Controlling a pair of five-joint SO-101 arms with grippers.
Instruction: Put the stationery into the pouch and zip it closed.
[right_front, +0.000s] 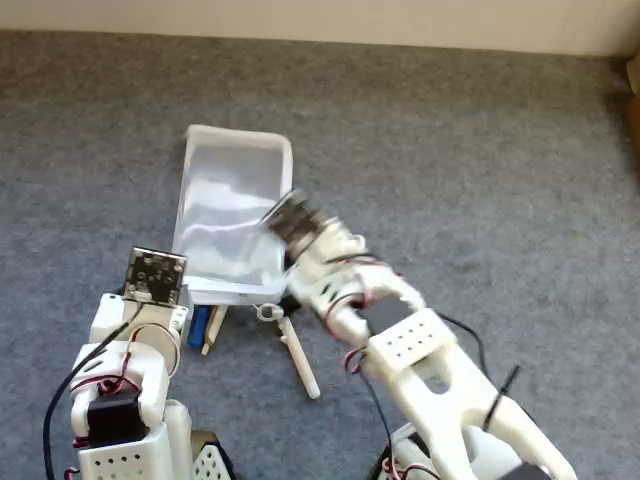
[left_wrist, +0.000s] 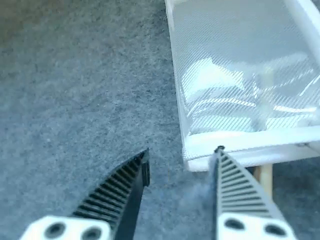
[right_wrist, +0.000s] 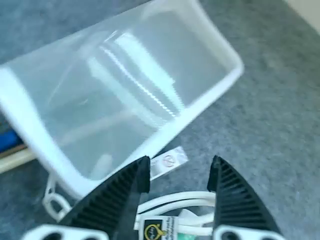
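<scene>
Translucent pouch (right_front: 232, 215) lies on grey carpet (right_front: 480, 150), blue pen (right_front: 200, 326) at its edge.

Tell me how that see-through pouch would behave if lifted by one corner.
The pouch would probably sag and feel light, since its mesh walls look thin and soft. On the fuzzy grey surface it should drag, not slide freely.

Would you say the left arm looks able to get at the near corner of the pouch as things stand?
Probably yes: the left gripper is open right beside the near corner of the pouch, nothing lies over that corner, and the right gripper hangs over its other side.
</scene>
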